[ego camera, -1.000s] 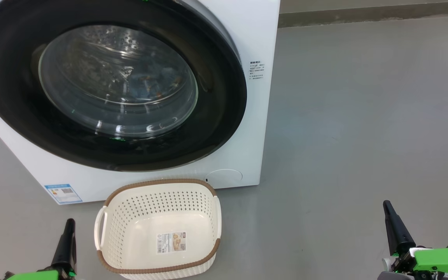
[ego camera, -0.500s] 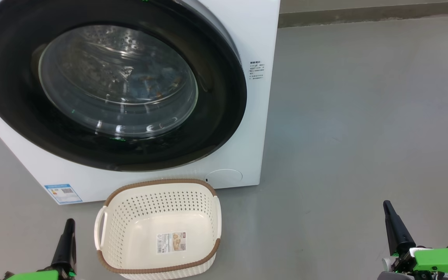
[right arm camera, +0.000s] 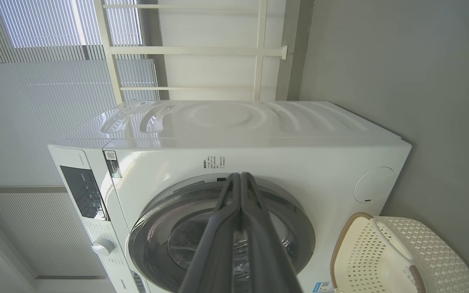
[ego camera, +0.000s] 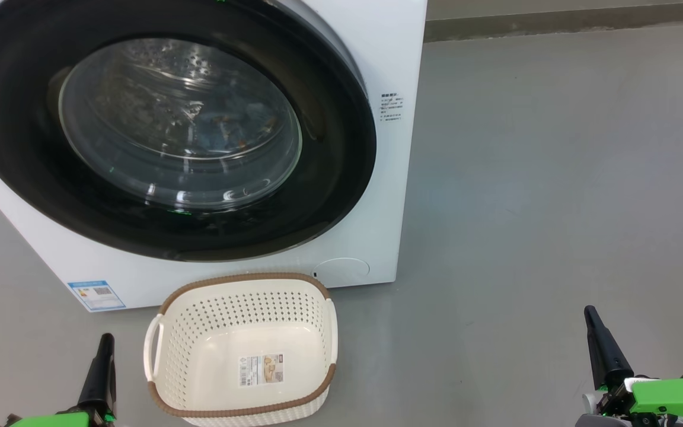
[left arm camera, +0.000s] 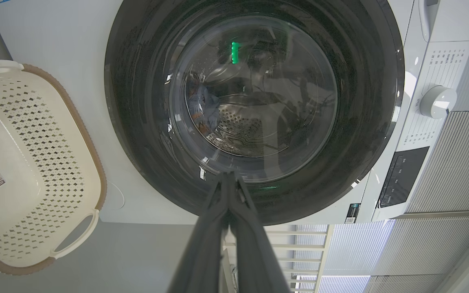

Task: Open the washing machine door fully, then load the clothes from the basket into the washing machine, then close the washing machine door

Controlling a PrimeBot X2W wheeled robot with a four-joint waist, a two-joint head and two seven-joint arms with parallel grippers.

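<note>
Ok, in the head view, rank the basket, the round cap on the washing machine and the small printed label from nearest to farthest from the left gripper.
1. basket, just right of the left gripper.
2. round cap, low right on the washing machine.
3. printed label, higher on its right edge.

Smooth grey floor (ego camera: 555, 178); bright ribbed blinds (right arm camera: 35, 101); white railing (right arm camera: 193, 51) alongside
</note>
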